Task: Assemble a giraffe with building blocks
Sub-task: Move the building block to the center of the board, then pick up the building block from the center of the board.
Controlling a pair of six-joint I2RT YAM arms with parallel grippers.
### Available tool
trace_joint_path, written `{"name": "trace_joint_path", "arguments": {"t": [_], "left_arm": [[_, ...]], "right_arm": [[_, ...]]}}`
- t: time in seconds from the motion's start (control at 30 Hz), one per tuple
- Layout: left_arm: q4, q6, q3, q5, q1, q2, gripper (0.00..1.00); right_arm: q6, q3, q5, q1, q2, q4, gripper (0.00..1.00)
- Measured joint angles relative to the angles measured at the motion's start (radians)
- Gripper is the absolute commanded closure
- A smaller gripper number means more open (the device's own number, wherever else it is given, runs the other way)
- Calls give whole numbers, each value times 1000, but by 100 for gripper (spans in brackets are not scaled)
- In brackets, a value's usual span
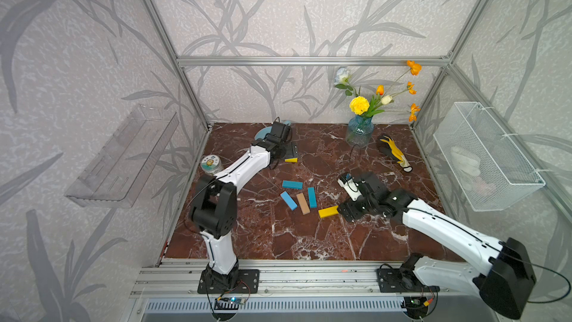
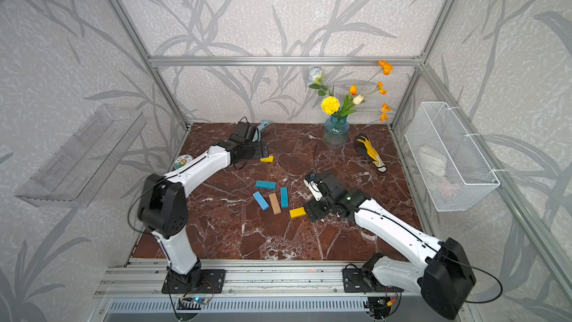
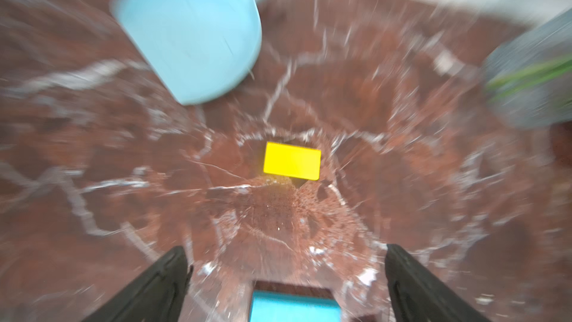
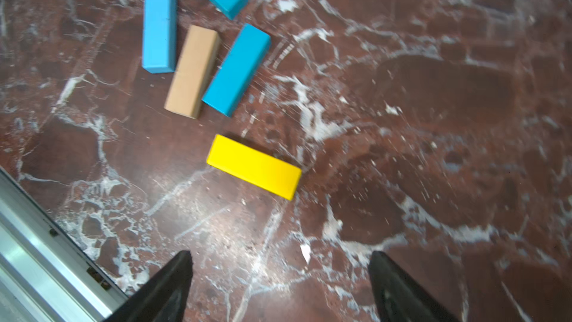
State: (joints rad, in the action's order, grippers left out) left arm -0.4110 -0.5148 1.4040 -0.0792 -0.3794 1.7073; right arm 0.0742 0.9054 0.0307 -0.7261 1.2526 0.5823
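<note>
No readable text. Round tin [image 1: 211, 163] carries a printed lid label, too small to read; white mark on vase [image 1: 359, 134] illegible.

**Blurred, cropped and covered parts**

Blur is smearing the left wrist view: the pale-blue dustpan [image 3: 192, 35] ahead of the left gripper [image 3: 286, 247] is running off frame, and a vase [image 3: 532, 78] is showing as a grey-green streak. A teal block [image 3: 294, 308] between its fingers [image 3: 161, 283] is being cut by the edge. In both top views, the right gripper [image 1: 343, 209] is covering one end of the long yellow block [image 1: 327, 212].
</note>
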Motion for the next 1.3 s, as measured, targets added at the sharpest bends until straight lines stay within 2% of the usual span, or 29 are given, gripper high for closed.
{"name": "trace_joint_path", "arguments": {"t": [0.1,0.2,0.4,0.57,0.67,0.87,1.0,1.3], "left_arm": [[105,-87,-130,36,62,-172,3],[160,-164,-278,41,117,-257,4],[126,-238,-532,-47,108,-425,4],[116,-269,-577,-155,106,-636,3],[117,-298,-586,-216,106,-709,3],[114,-325,-649,-245,105,-737,4],[108,-325,-652,-241,105,-727,4],[113,-310,-655,-233,104,-729,4]], "right_arm": [[-44,169,16,-68,177,4,14],[-83,345,42,-109,359,37,16],[-143,663,92,-130,682,124,16],[-170,895,111,-132,890,217,16],[-173,1013,109,-132,985,264,16],[-181,1369,74,-132,1211,419,28],[-185,1564,25,-132,1325,525,28],[-218,1605,-82,-125,1353,627,28]]}}
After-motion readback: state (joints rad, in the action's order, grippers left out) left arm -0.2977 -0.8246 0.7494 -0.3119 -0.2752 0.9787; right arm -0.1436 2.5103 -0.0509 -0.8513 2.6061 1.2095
